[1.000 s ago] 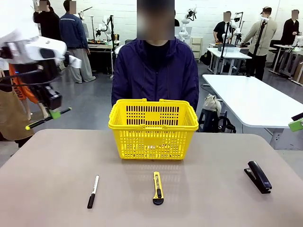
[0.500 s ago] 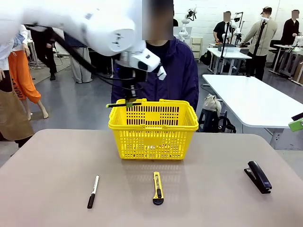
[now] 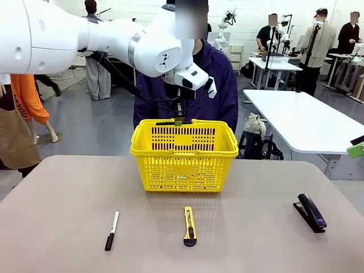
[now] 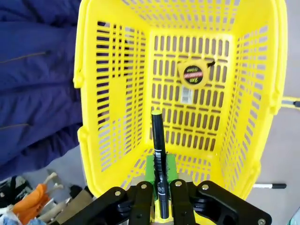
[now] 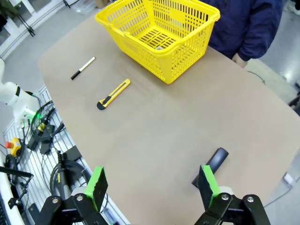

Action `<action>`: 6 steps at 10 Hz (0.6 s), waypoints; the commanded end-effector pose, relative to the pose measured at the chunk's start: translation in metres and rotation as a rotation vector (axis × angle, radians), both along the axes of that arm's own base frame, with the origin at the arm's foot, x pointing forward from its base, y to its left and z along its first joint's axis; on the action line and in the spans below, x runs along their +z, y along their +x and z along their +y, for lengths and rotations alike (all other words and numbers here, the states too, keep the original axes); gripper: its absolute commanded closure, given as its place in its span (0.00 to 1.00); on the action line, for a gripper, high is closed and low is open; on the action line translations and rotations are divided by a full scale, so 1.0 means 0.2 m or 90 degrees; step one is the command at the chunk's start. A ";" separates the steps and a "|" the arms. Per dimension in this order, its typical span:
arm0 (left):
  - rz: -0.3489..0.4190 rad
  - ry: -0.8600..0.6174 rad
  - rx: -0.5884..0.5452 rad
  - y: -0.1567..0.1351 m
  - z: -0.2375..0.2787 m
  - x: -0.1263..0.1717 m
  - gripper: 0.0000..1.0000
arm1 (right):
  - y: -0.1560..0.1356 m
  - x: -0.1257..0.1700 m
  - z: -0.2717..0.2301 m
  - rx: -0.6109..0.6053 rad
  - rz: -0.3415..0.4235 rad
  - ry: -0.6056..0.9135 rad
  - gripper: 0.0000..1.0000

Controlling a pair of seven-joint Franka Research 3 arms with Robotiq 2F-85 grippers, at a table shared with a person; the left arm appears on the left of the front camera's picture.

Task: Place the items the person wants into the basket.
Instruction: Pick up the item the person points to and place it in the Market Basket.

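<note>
Tabletop [image 3: 57, 199] basket [image 3: 183, 165], tape measure [image 4: 192, 75] inside, pen [image 4: 158, 140] gripped

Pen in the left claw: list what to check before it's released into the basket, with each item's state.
1. Left claw shut on the pen: ok.
2. Pen tip inside the basket rim: ok, and the claw sits about midway between the end walls.
3. Tape measure lies clear of the pen's line: ok.
4. Right claw open, away from the basket: ok.
5. Drop height above the basket floor: high.
6. Marker in the basket: not ok, it lies on the table.
</note>
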State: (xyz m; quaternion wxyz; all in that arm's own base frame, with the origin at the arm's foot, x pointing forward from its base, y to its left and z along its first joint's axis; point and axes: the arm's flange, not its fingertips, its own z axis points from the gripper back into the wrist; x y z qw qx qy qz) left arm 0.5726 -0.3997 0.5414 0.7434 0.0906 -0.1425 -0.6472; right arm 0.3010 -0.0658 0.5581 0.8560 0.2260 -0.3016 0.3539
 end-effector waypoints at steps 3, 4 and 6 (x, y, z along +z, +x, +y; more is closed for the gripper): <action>0.085 -0.054 0.005 0.02 0.06 0.00 0.89 | 0.01 0.00 -0.01 0.001 0.005 0.003 0.00; 0.034 -0.037 0.007 0.02 0.03 -0.02 0.89 | 0.01 0.00 -0.01 0.001 0.005 0.003 0.00; 0.034 -0.037 0.007 0.02 0.03 -0.02 0.89 | 0.01 0.00 -0.01 0.001 0.005 0.003 0.00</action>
